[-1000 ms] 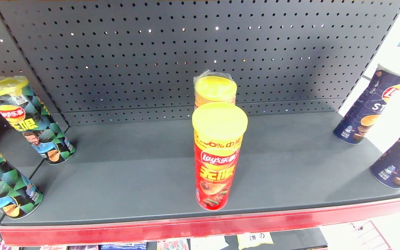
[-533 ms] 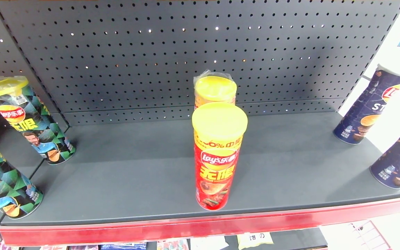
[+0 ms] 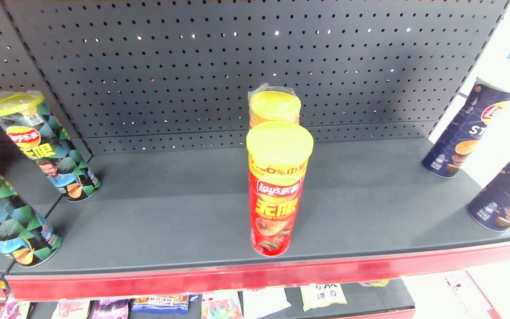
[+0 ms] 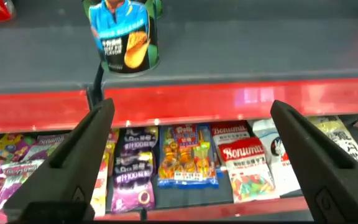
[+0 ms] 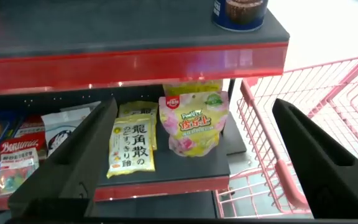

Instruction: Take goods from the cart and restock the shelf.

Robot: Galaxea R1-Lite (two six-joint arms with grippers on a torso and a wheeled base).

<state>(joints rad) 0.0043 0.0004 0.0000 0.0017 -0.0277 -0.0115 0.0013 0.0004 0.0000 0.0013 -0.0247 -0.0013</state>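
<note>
Both pairs of fingers are spread wide and hold nothing. My left gripper [image 4: 191, 106] faces the red front lip of the shelf [image 3: 171, 212] at the left, and my right gripper [image 5: 194, 102] is at its right end, beside what looks like the pink cart [image 5: 347, 87]. A red chip can [image 3: 276, 190] stands mid-shelf near the front edge, with a second can [image 3: 274, 105] directly behind it.

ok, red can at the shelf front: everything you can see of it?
The red can is a tall cylinder with a glossy red body and a yellow band under a flat yellow lid, plastic by the look. It stands upright, lid on, mid-shelf near the front edge of the dark shelf. A second yellow-lidded can stands behind; contact unclear.
</note>
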